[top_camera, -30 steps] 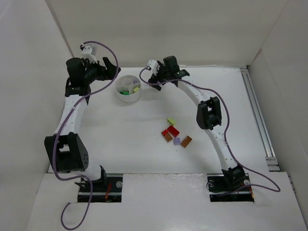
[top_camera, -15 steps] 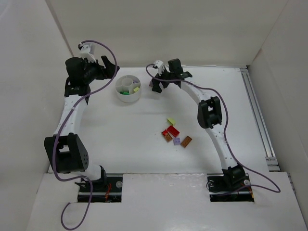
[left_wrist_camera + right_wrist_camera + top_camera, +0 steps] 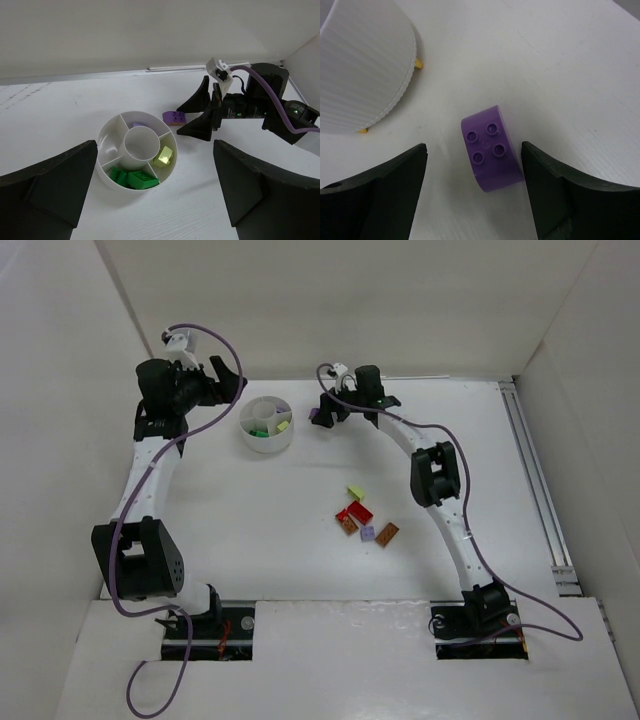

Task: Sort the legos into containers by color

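White tabletop (image 3: 300, 490) update: right gripper (image 3: 472, 150) has dropped and turned beside the divided dish (image 3: 265, 445) and now straddles a purple brick (image 3: 492, 150) lying just right of it, jaws apart, not clamped yet, so likely a pickup; left gripper (image 3: 233, 380) wide open, empty.

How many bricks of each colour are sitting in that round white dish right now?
green bricks: 2
yellow-green brick: 1
lilac brick, half hidden behind the middle tube: 1
Total in the white dish: 4
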Robot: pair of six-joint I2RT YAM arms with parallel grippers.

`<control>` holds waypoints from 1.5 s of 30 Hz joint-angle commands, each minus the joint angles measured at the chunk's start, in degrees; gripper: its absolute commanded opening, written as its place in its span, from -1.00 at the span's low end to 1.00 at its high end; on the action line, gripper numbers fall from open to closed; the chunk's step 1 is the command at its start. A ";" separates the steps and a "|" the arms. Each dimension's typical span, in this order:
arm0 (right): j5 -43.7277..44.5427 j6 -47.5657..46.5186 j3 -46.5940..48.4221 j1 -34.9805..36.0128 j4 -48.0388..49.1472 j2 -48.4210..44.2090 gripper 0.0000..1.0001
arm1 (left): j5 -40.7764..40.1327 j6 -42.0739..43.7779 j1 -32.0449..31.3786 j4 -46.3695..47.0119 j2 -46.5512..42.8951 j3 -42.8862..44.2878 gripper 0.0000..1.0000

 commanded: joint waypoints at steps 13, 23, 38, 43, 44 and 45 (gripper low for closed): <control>14.34 3.67 3.20 3.05 -6.13 -0.01 -0.11 | -5.49 4.17 0.06 -2.65 -2.67 2.16 1.00; 15.67 -0.80 -5.29 4.19 -2.72 -5.97 -0.36 | -7.77 4.79 0.06 -1.95 -7.34 -1.18 1.00; 14.35 -6.88 -16.13 8.58 7.05 -26.20 -0.38 | -7.59 1.19 0.59 -0.45 -9.01 -3.99 1.00; 25.92 -5.04 -12.97 12.54 7.05 -25.59 -0.38 | -8.91 0.66 0.59 -0.98 -9.01 -4.52 1.00; 27.43 -4.42 -11.84 13.50 7.05 -24.89 -0.38 | -8.91 0.66 0.59 -0.98 -9.01 -4.52 1.00; 28.92 -3.89 -11.30 13.51 7.05 -24.10 -0.38 | -8.91 0.66 0.59 -0.98 -9.01 -4.52 1.00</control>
